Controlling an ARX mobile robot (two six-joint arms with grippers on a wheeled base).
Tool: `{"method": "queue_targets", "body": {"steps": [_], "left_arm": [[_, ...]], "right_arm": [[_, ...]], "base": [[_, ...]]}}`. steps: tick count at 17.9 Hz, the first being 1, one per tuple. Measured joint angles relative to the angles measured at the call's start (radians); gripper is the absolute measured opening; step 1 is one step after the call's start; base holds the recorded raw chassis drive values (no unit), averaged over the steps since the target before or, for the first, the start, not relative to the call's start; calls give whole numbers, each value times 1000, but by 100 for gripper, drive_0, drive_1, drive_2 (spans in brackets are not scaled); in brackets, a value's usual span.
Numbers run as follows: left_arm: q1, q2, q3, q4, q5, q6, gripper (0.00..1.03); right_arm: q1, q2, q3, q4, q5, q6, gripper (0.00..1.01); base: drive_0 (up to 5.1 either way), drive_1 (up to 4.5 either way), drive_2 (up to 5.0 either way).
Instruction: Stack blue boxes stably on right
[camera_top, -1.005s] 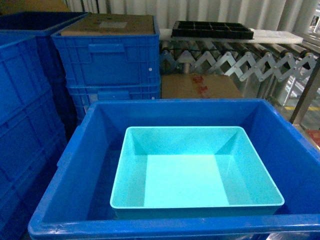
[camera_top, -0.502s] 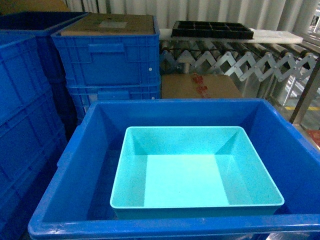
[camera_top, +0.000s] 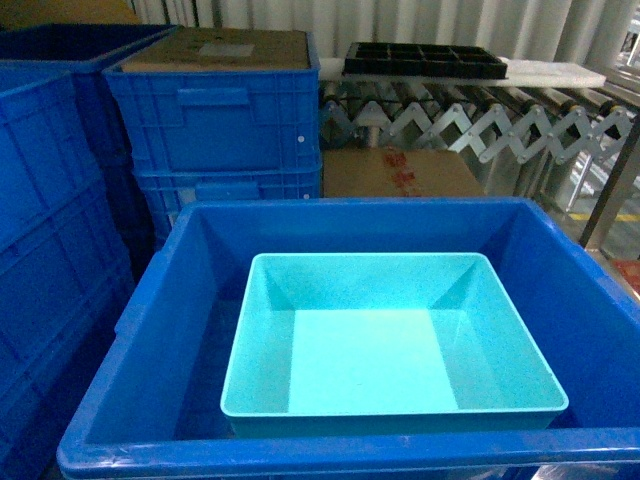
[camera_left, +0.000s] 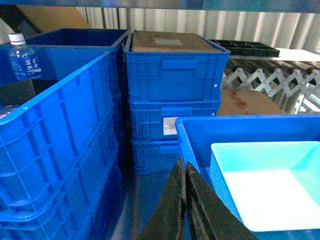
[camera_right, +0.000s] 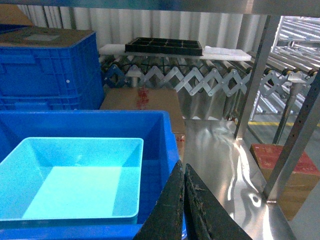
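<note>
With both grippers, left and right, pressed together and empty, I judged the turquoise tub, sitting roughly centered inside the royal-blue tub, could slide if jolted.

A water bottle at the left wrist view's left edge carries a blue label with white characters, too small to read; red marks on the cardboard box are illegible

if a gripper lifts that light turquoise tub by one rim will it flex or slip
The light turquoise smooth plastic tub is empty, so probably light. Its walls look thin, so lifting by one rim may flex it somewhat. The glossy sloping sides could slip; the rolled rim seems the safer hold. It sits loose inside the larger royal-blue plastic tub, so should lift freely.
</note>
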Motion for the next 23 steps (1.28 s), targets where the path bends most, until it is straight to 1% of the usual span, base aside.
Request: {"method": "queue_targets", "body": {"steps": [2,3,4,7,9,10,11,12,23], "left_arm": [[0,0,0,0,1,0,2],[0,0,0,0,0,-1,2],[0,0,0,0,0,0,13],[0,0,0,0,0,0,51],[0,0,0,0,0,0,79],[0,0,0,0,0,0,92],[0,0,0,0,0,0,100],[0,0,0,0,0,0,97],[0,0,0,0,0,0,98]], "right_arm": [[0,0,0,0,0,0,2],[0,0,0,0,0,0,4],[0,0,0,0,0,0,14],[0,0,0,0,0,0,53],[0,0,0,0,0,0,82],[0,0,0,0,0,0,95],[0,0,0,0,0,0,99],[0,0,0,0,0,0,97],[0,0,0,0,0,0,98]], "base": [[0,0,0],[0,0,0],[0,0,0],[0,0,0],[0,0,0],[0,0,0],[0,0,0],[0,0,0],[0,0,0]]}}
